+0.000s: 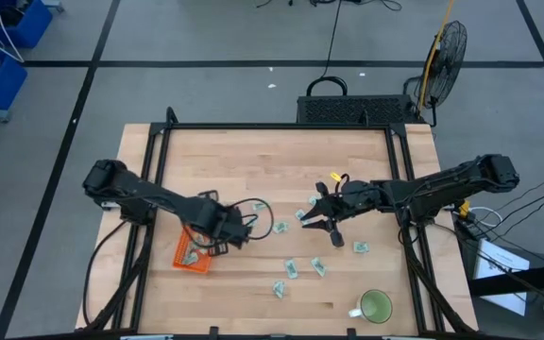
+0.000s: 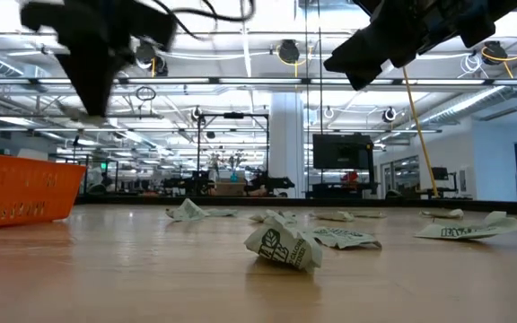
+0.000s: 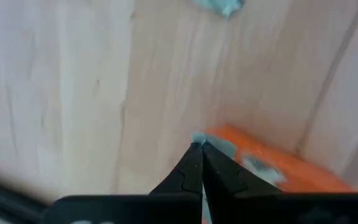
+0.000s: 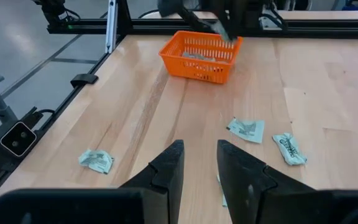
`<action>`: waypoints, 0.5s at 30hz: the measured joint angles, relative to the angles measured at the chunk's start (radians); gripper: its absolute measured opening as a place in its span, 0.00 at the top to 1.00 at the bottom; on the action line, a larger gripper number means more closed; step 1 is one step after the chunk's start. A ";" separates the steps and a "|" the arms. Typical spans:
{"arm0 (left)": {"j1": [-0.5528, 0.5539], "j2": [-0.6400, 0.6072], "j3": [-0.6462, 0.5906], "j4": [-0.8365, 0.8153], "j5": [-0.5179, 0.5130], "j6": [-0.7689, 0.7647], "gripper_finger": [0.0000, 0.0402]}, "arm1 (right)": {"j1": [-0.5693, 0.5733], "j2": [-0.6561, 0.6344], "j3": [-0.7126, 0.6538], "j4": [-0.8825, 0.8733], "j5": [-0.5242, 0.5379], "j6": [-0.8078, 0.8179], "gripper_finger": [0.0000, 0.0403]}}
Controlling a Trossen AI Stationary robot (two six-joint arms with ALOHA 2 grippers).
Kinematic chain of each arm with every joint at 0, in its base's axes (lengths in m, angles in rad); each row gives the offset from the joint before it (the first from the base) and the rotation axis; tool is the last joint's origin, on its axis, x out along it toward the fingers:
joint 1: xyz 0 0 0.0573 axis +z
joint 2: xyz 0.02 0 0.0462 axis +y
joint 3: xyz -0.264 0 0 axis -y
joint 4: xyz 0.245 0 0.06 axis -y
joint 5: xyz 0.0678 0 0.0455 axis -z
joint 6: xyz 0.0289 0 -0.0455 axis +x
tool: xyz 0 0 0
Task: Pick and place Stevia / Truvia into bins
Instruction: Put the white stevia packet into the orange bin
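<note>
Left gripper (image 3: 199, 147) pinched on a pale green paper packet (image 3: 197, 138) above the shallow orange plastic tray (image 3: 291, 167); right gripper (image 4: 199, 163) narrowly parted, empty.

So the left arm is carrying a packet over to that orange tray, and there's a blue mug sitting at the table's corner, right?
Nearly. The mug is green, not blue, as the high view shows. The rest holds: the left end effector is pinched on a packet near the orange tray, seen in the left wrist view.

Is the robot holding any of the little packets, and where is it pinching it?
The left tool pinches one packet by its edge; the right tool is open, holding nothing.
</note>
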 joint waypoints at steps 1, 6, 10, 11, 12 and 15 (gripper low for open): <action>-0.010 -0.004 0.004 -0.016 0.011 -0.064 0.99 | 0.000 0.000 0.000 -0.002 0.000 0.000 0.78; -0.094 -0.038 -0.051 0.017 0.108 -0.269 0.99 | 0.000 0.000 -0.004 -0.010 0.000 0.029 0.78; -0.173 -0.029 -0.115 0.066 0.165 -0.275 0.97 | 0.000 0.000 -0.035 0.007 0.000 0.027 0.78; -0.188 -0.029 -0.128 0.085 0.172 -0.275 0.97 | 0.000 0.000 -0.042 0.014 0.000 0.026 0.78; -0.201 -0.026 -0.143 0.105 0.175 -0.275 0.97 | 0.000 0.000 -0.047 0.021 0.000 0.026 0.78; -0.227 -0.020 -0.186 0.179 0.181 -0.283 0.98 | 0.000 0.000 -0.049 0.023 0.000 0.025 0.78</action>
